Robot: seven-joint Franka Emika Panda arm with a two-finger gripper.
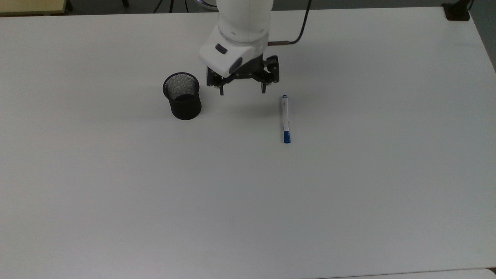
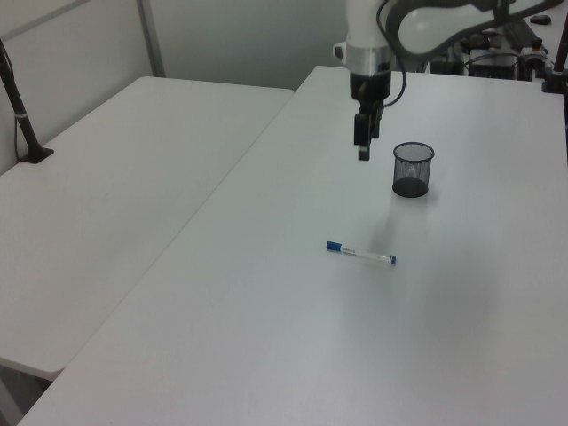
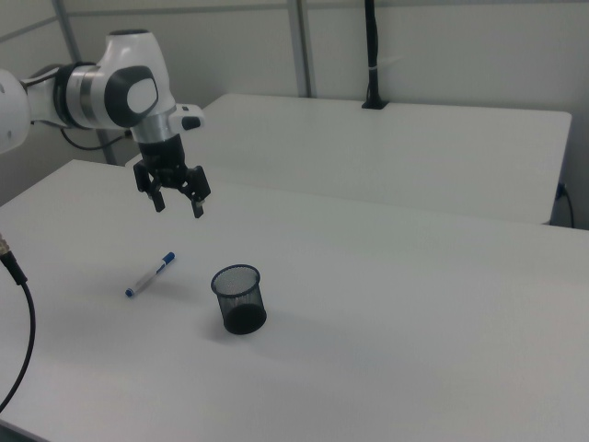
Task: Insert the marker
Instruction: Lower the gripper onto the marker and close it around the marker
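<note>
the marker lies flat on the counter, its long axis running up and down in the top view, blue cap toward the bottom. the tool hangs above the counter with its fingers spread and empty, between the cup and the marker, the marker just to the top view's right of it. the spread of the fingers looks set across the marker's length, which suits a grip on the barrel. the counter around the marker is bare, with edges well away.
</note>
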